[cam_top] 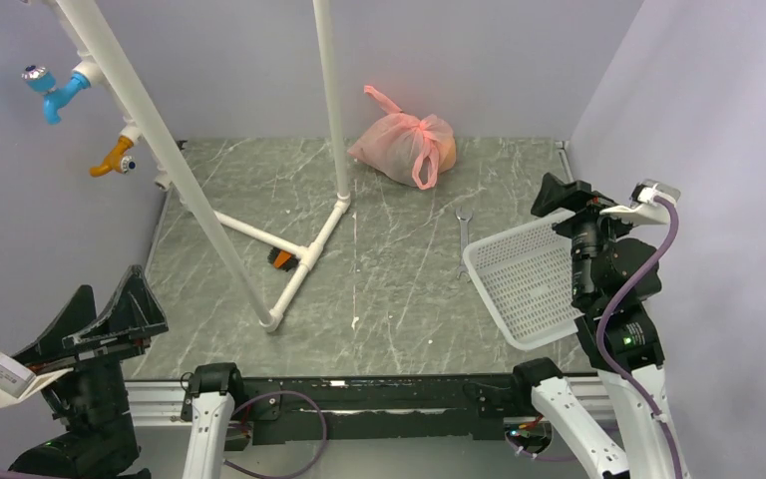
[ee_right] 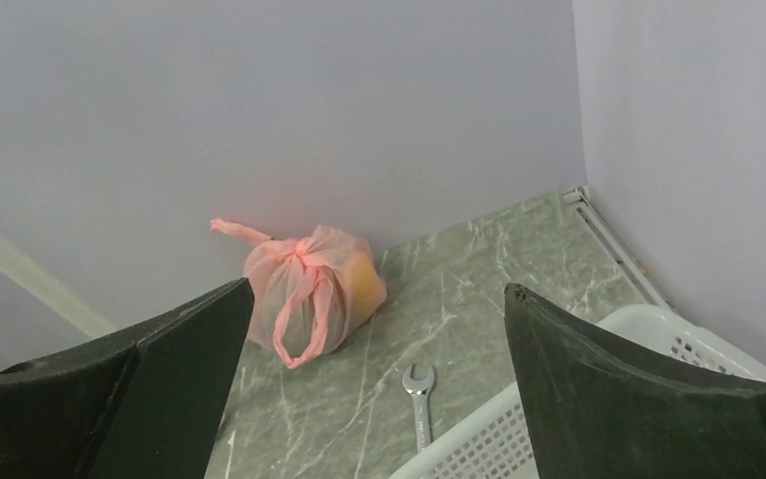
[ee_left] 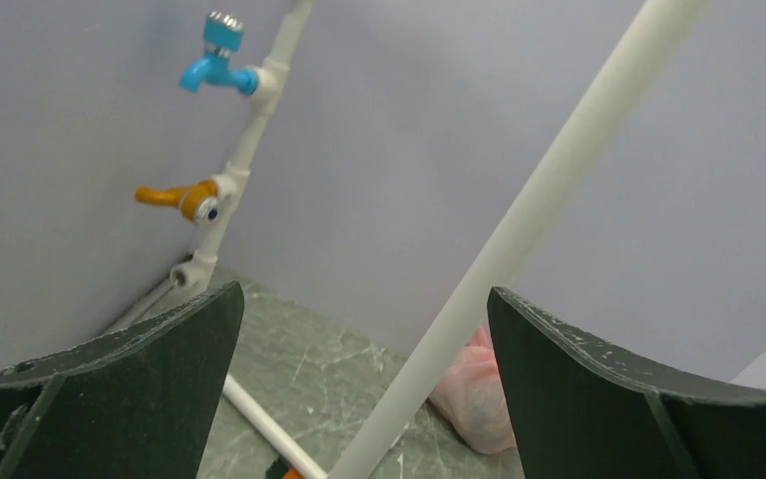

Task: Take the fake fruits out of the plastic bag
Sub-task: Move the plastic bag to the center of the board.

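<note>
A: While both arms sit at the bottom of the overhead view, where is the plastic bag (cam_top: 404, 147)?

B: It lies in the upper middle of that frame, on the grey marbled table (cam_top: 399, 299), close by the back wall. Its pink handles are knotted together on top, and one loop hangs down the front.

A: And the fake fruits (ee_right: 362, 279)?

B: They are inside the bag. Through the thin plastic I see a yellow-orange shape at the right side and something darker at the left. I cannot tell which fruit is which.

A: How does the left gripper (ee_left: 364, 294) stand?

B: Its jaws are spread wide with nothing between them. It is in the lower left corner of the overhead frame, well apart from the bag. In its own camera a white pipe frame (cam_top: 209, 215) crosses the view, with a blue tap (ee_left: 217, 60) and an orange tap (ee_left: 182, 198) at the upper left.

A: And the right gripper (ee_right: 377, 289)?

B: Also wide apart and holding nothing. It is at the right edge of the overhead frame, above the far corner of a white mesh basket (cam_top: 524, 284). A wrench (cam_top: 462, 239) lies just left of the basket, between it and the bag.

A: Anything else on the table?

B: A small orange-and-black brush (cam_top: 281, 257), beside the base of the pipe frame.
</note>
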Controlling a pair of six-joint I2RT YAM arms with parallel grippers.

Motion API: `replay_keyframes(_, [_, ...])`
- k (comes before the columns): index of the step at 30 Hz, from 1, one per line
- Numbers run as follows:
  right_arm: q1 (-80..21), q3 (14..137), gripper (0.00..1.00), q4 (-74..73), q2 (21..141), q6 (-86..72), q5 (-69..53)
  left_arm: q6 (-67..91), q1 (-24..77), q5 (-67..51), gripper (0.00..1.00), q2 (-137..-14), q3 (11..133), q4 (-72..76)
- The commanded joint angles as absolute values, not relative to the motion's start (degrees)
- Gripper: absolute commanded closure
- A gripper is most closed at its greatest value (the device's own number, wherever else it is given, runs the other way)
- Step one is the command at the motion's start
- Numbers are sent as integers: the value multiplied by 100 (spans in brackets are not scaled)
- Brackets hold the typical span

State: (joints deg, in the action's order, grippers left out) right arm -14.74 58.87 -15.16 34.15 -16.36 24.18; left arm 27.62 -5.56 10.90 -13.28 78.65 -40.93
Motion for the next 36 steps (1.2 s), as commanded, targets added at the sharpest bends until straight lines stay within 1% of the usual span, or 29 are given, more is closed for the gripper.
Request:
replay_keyframes(1, [-1498,6068,0,-1594,3618,-1854,2615,3281,-573,1358,1,-1337,8072,-5099])
replay_keyframes(5, [-1503,5900,0,-1486,3872,-2100,2517,3892,-399,1105,1,-1055,8069,-5681])
replay_keyframes(9, [-1498,5487,0,-946,4211,-2273,1916,4139,-50,1053,1,-488,7731,-6012])
replay_keyframes(11, [-1501,5416,0,-696,4579,-2470,1646,4190,291,1269,1,-246,7684,-6324])
replay_keyframes(16, [-1518,5440,0,377,6116,-2237,520,3923,1001,1391,1,193,7451,-6646])
replay_keyframes(17, [-1525,5504,0,684,6638,-2191,328,3868,1097,1378,1,216,7365,-6648])
replay_keyframes(18, [-1533,5658,0,782,6889,-2162,133,3787,1173,1299,1,216,7284,-6626])
replay_keyframes(19, [-1544,5894,0,765,7477,-2119,41,3682,1223,1149,1,184,7196,-6554])
replay_keyframes(24, [-1633,7334,0,502,9292,-1911,-369,2758,1195,-132,1,-323,6851,-6155])
replay_keyframes(29, [-1662,8397,0,412,10565,-2073,-1318,1910,1171,-1897,1,-410,6500,-5287])
replay_keyframes(33, [-1807,8898,0,232,11091,-2060,-1113,1730,1169,-3187,1,-674,6470,-4979])
replay_keyframes(36, [-1871,9113,0,73,11314,-2079,-436,1637,1169,-4159,1,-943,6453,-4830])
